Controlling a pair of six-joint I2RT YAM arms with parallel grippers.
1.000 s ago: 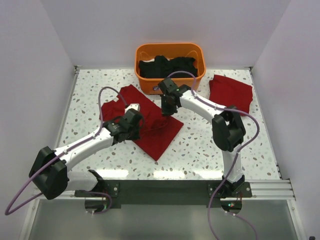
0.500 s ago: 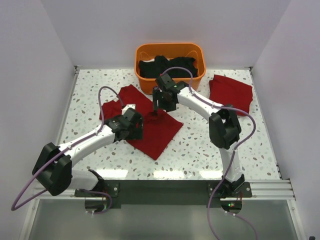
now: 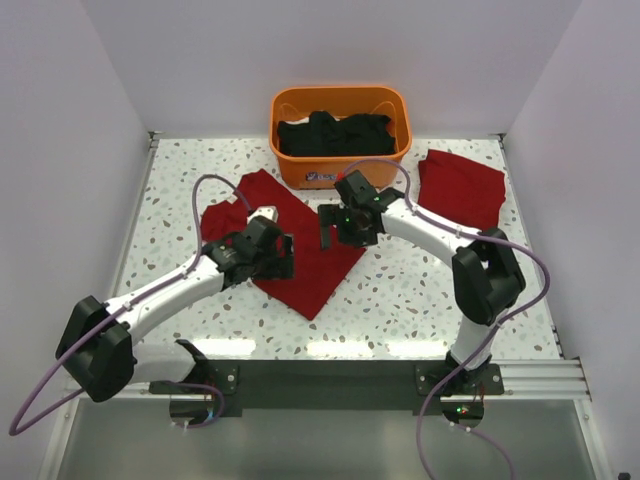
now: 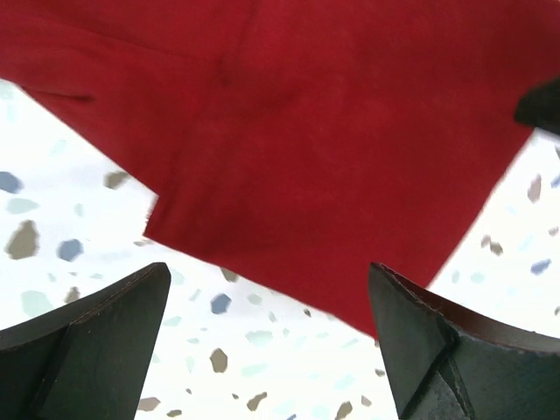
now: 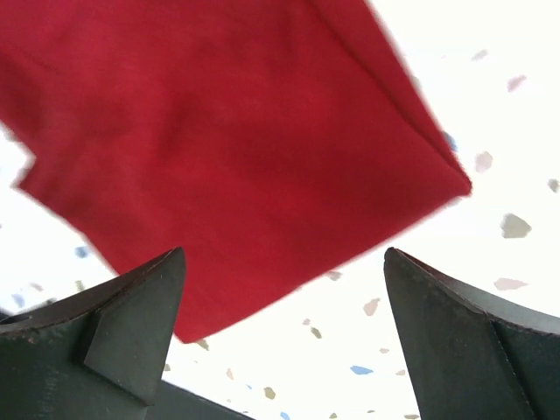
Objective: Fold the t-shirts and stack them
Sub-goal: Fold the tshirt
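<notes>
A soft dark-red t-shirt (image 3: 315, 275) lies partly folded on the speckled table (image 3: 400, 300). A second t-shirt (image 3: 460, 185), folded flat, lies at the far right. The left gripper (image 4: 271, 280) and right gripper (image 5: 284, 262) hover over the first, fingers wide apart and empty.

In front of the orange basket (image 3: 385, 165), the left arm (image 3: 170, 290) and right arm (image 3: 430, 222) cover parts of the red t-shirt (image 3: 310, 275); both wrist views crop it, the right one blurred. The dark cloth (image 3: 335, 132) inside the basket is indistinct.

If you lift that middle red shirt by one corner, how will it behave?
Probably floppy: the red shirt lies flat in soft folded layers, so it would likely drape and unfold. It looks thin, so probably light. Pushed, it may bunch on the table.
</notes>
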